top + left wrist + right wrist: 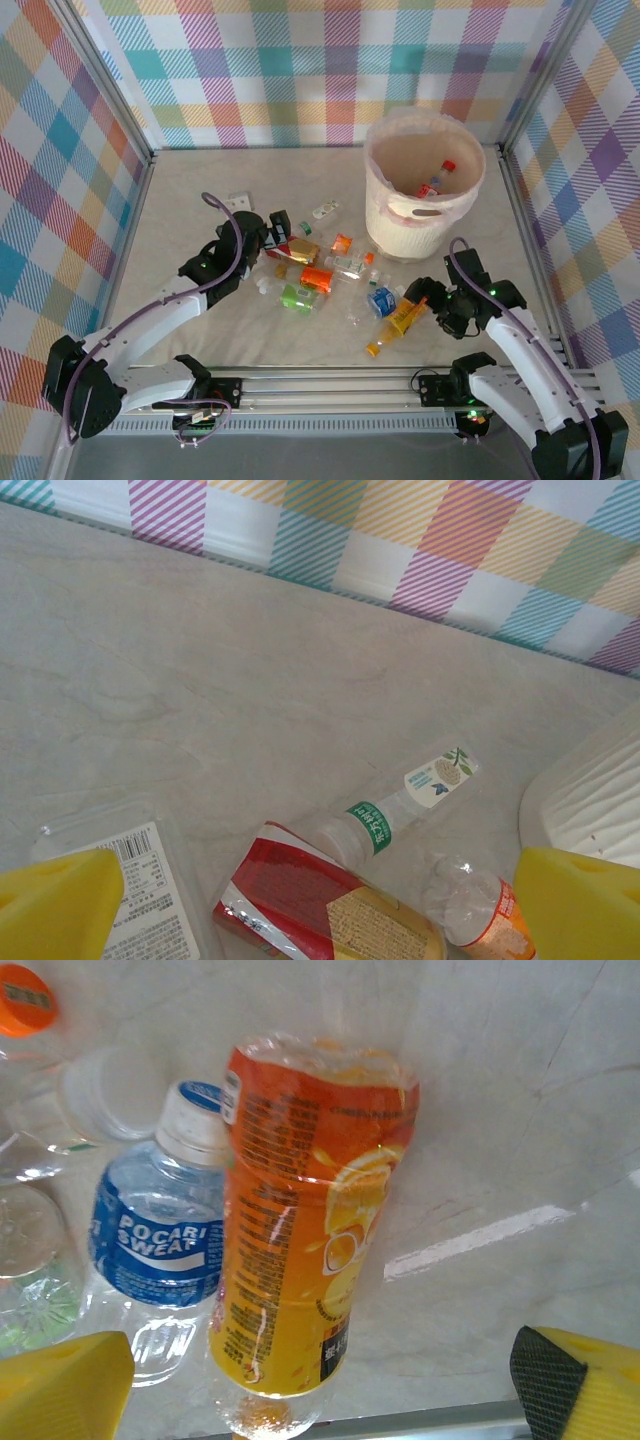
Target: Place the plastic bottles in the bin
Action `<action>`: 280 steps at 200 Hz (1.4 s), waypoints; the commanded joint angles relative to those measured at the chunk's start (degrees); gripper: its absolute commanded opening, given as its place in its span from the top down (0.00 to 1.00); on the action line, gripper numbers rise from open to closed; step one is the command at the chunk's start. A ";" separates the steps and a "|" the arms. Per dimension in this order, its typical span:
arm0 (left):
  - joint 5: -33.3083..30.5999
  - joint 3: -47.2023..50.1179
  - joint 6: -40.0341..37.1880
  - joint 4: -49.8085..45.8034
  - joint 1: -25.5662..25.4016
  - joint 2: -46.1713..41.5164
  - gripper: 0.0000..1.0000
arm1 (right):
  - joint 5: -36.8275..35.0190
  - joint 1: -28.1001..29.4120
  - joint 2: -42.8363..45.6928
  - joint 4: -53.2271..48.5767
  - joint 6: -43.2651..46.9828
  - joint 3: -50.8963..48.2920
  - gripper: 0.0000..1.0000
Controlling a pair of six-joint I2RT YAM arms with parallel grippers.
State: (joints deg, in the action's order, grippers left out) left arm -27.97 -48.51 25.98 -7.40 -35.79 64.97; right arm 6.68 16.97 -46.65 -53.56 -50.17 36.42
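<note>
both arms stretch over the tabletop [190,195], left fingers [60,905] spread wide above a red bottle [300,900], right fingers [60,1380] spread wide over an orange bottle [300,1240].

White letters say "POCARI SWEAT" on the blue label of a small clear bottle [155,1250], lying just left of the right gripper [322,1385]. The orange bottle [300,1230] beside it has tiny print, too small to read.
</note>
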 commanded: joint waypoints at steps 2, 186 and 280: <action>0.16 -0.85 0.70 0.19 0.63 0.34 0.00 | 4.21 0.41 -0.94 5.26 -3.11 -2.32 0.03; -0.16 -0.09 1.09 -0.78 1.16 0.21 0.00 | 0.80 0.40 -7.99 16.02 -5.72 -9.17 0.09; -0.24 -0.18 1.09 -1.21 1.25 0.66 0.00 | -5.55 0.42 -12.47 23.40 -10.70 -12.75 0.29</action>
State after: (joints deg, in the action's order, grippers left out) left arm -27.97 -48.51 26.17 -7.62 -35.05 65.43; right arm 3.88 16.97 -58.06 -33.61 -57.93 25.26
